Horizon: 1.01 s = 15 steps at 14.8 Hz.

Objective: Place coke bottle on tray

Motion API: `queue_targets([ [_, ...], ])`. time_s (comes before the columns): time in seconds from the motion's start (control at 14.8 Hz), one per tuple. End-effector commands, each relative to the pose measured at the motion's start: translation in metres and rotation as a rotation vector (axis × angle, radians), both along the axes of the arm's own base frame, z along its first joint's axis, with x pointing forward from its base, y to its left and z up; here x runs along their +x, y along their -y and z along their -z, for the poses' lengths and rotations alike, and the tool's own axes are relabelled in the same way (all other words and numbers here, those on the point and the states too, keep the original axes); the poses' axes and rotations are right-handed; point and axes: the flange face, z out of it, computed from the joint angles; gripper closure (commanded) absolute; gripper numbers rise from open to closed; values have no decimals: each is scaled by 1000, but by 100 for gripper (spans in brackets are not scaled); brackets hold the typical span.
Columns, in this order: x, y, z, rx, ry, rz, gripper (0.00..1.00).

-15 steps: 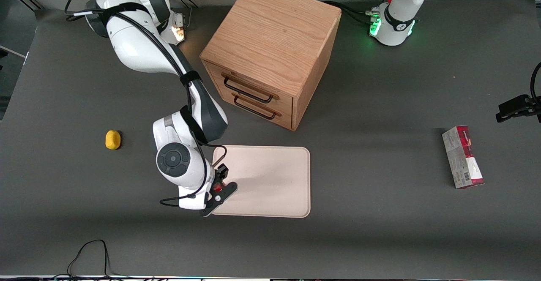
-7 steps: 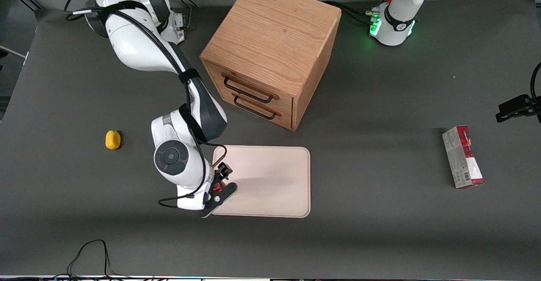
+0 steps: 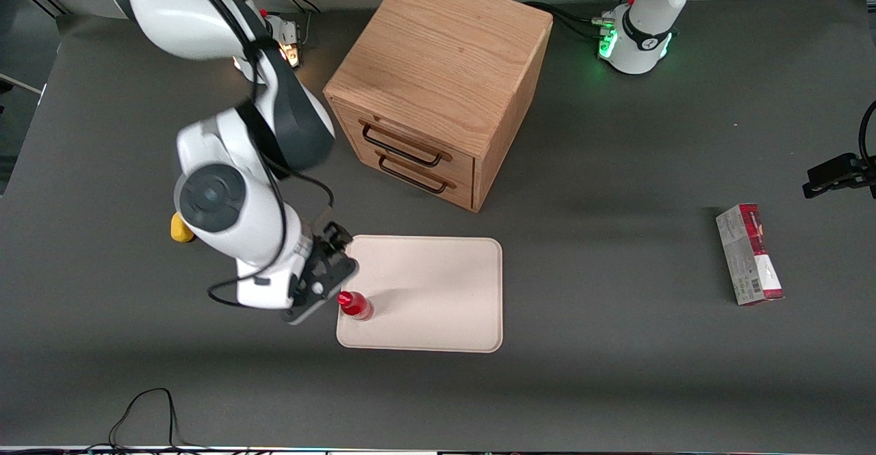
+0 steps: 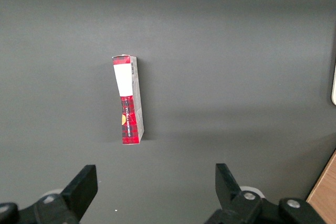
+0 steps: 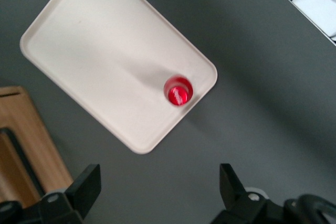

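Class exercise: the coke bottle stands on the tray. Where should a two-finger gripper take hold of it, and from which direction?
Judged from its pose: the coke bottle stands upright near a corner of the tray, so come straight down and pinch the slim body below the cap. The open gripper is already above.

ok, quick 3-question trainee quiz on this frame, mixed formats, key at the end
1. True or false: the bottle stands upright on the tray.
2. Multiple choice: where is the gripper? A) clamped on the bottle B) open, raised beside the tray's end toward the working arm C) at the drawer handles
3. Fill in: the yellow object is partly hidden by the ____.

Key: 1 true, it stands near the tray's corner, red cap seen from above in the wrist view. 2 B, the fingers are spread with nothing between them. 3 arm.
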Motion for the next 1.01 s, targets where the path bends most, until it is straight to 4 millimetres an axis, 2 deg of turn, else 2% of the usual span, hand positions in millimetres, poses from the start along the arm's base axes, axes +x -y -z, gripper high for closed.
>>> queue_targets([
  [0.0, -30, 10, -53, -13, -19, 20, 0],
  [0.2, -56, 27, -103, -14, -30, 26, 0],
  [0.34, -69, 43, -129, -13, -24, 38, 0],
  [0.41, -77, 54, -135, -24, -31, 45, 0],
  [0.61, -93, 118, -150, -22, -34, 125, 0],
  [0.74, -101, 171, -154, -3, -54, 206, 0],
  [0.95, -124, 229, -158, 23, -49, 290, 0],
])
